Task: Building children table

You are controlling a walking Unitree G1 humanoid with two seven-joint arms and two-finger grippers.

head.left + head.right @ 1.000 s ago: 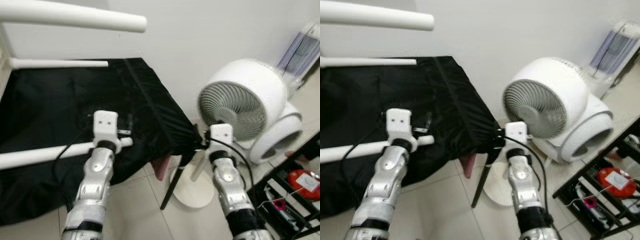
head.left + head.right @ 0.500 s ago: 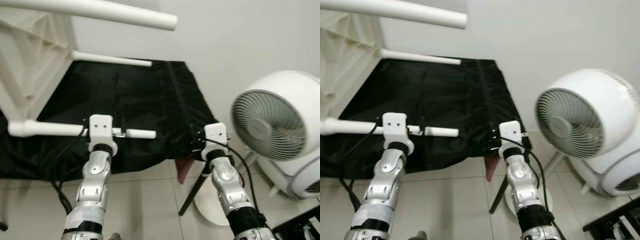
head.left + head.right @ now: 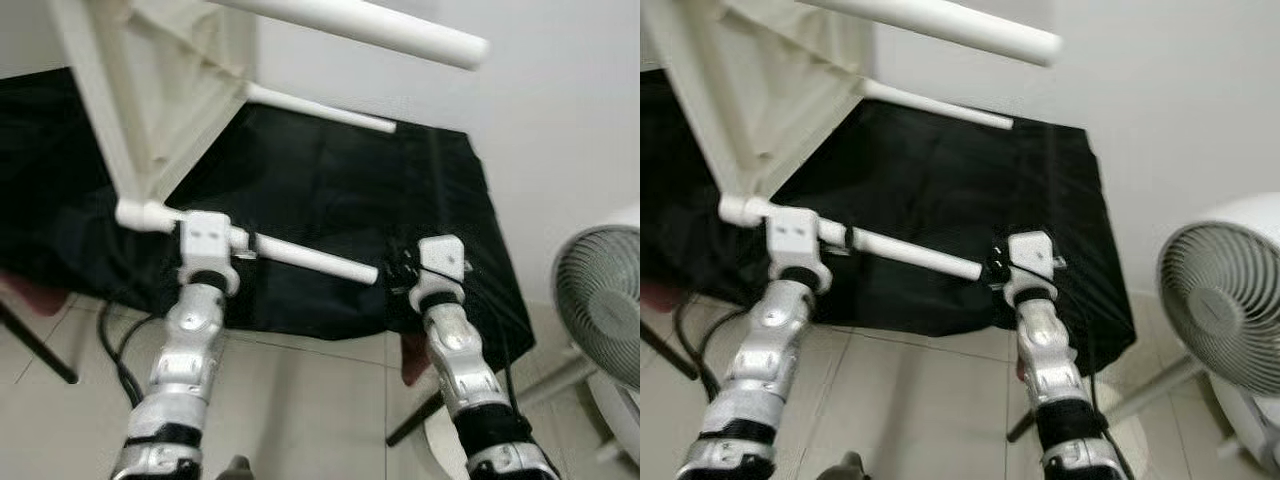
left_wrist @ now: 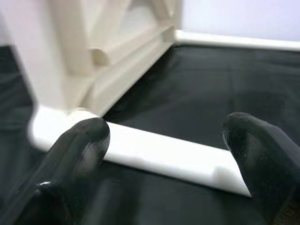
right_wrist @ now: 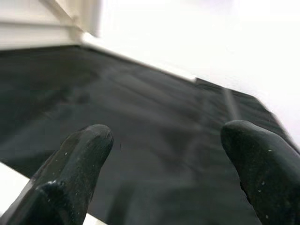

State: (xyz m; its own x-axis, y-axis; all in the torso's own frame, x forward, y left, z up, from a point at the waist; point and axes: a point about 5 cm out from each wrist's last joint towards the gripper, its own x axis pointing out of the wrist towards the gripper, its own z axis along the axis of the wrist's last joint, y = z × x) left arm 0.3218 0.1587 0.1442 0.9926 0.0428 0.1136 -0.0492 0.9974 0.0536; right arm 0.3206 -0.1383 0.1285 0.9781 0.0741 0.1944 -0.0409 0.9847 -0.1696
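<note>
The left gripper, fingers apart, is straddling the white table leg lying crosswise between them, nearer than the open right gripper.

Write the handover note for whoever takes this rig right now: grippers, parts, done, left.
Left gripper: open, fingers either side of the near white table leg, not closed on it.
Right gripper: open, holding nothing, over the black cloth near that leg's free end.
Parts: the white children's table lies on its side on the black cloth, its legs pointing to the right, along the wall. A white fan stands on the floor to the robot's right.
Done: three legs in view look fitted to the frame.
Left: cannot tell how tight the legs are; check them, then stand the table upright.
</note>
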